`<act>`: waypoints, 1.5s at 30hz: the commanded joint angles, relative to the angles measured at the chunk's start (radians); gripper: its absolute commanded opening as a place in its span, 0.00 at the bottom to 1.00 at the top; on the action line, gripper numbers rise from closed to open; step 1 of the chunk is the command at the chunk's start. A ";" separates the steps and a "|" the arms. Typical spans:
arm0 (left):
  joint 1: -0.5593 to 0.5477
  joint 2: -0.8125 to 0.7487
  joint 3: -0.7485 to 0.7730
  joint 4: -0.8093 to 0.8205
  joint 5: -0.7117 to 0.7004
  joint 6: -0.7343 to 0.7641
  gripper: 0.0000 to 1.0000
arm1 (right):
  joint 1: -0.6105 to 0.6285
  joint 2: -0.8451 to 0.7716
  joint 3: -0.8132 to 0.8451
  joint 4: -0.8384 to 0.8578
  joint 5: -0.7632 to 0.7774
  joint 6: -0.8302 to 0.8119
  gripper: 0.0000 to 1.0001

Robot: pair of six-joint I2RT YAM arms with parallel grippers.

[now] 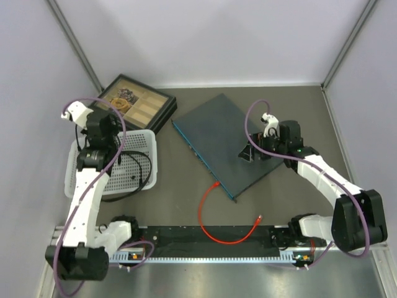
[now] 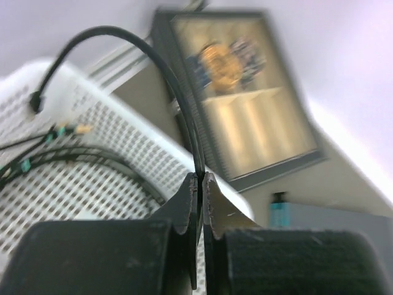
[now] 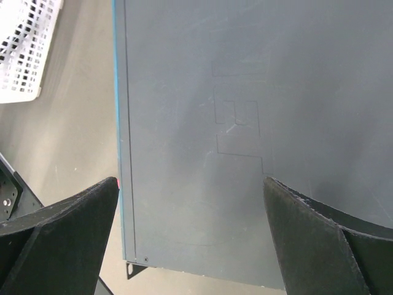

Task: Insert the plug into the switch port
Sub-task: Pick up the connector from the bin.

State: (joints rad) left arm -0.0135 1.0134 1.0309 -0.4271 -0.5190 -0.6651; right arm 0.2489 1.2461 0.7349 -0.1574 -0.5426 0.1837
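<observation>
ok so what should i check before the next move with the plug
1. Left gripper shut on the thin black cable: ok.
2. Black cable clear of the white perforated plastic basket: ok, its far end hangs above it.
3. Right gripper open above the flat dark blue-grey metal switch: ok.
4. Switch's teal port edge unobstructed: not ok, a red cable ends at it.
5. Whether that red end is plugged in: cannot tell.
6. Which ports are free: cannot tell.
</observation>
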 commanded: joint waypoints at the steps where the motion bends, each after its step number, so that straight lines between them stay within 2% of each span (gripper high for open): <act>1: 0.003 -0.111 0.054 0.134 0.112 0.096 0.00 | 0.015 -0.057 0.009 0.019 0.003 -0.010 0.99; 7: 0.004 -0.206 0.073 0.218 0.281 0.104 0.00 | 0.016 -0.086 0.006 0.015 0.007 -0.010 0.99; 8: 0.003 -0.207 0.086 0.221 0.368 0.122 0.00 | 0.016 -0.092 0.006 0.013 0.004 -0.007 0.99; 11: 0.001 -0.181 0.112 0.235 0.514 0.148 0.00 | 0.016 -0.102 0.009 0.021 -0.009 0.003 0.99; 12: 0.001 -0.165 0.113 0.246 0.643 0.151 0.00 | 0.016 -0.109 0.009 0.022 -0.013 0.005 0.99; 14: 0.000 -0.151 0.110 0.281 0.749 0.156 0.00 | 0.016 -0.120 0.012 0.021 -0.016 0.014 0.99; 15: -0.011 -0.139 0.107 0.297 0.848 0.169 0.00 | 0.015 -0.138 0.011 0.018 -0.017 0.017 0.99; 19: -0.094 -0.118 0.077 0.332 0.976 0.254 0.00 | 0.015 -0.198 0.003 0.018 -0.013 0.036 0.99; 23: -0.300 -0.082 0.052 0.309 0.970 0.413 0.00 | 0.016 -0.255 0.008 0.004 -0.017 0.059 0.99; 24: -0.392 -0.063 0.051 0.285 0.958 0.483 0.00 | 0.015 -0.269 0.009 0.002 -0.019 0.060 0.99; 29: -0.609 -0.012 -0.008 0.300 0.892 0.628 0.00 | 0.016 -0.348 0.012 -0.019 -0.003 0.095 0.99; 36: -0.804 0.066 -0.106 0.337 0.771 0.876 0.00 | 0.015 -0.448 -0.025 0.048 0.038 0.206 0.99; 42: -0.913 0.120 -0.181 0.367 0.738 1.011 0.00 | 0.016 -0.459 0.015 -0.062 0.086 0.132 0.99; 45: -0.994 0.152 -0.198 0.367 0.666 1.073 0.00 | 0.015 -0.424 0.027 -0.097 0.095 0.105 0.99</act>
State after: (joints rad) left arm -0.9283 1.1378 0.8486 -0.1410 0.2253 0.2661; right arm 0.2527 0.7963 0.7143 -0.1970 -0.4767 0.3328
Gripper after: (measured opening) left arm 0.023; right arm 0.989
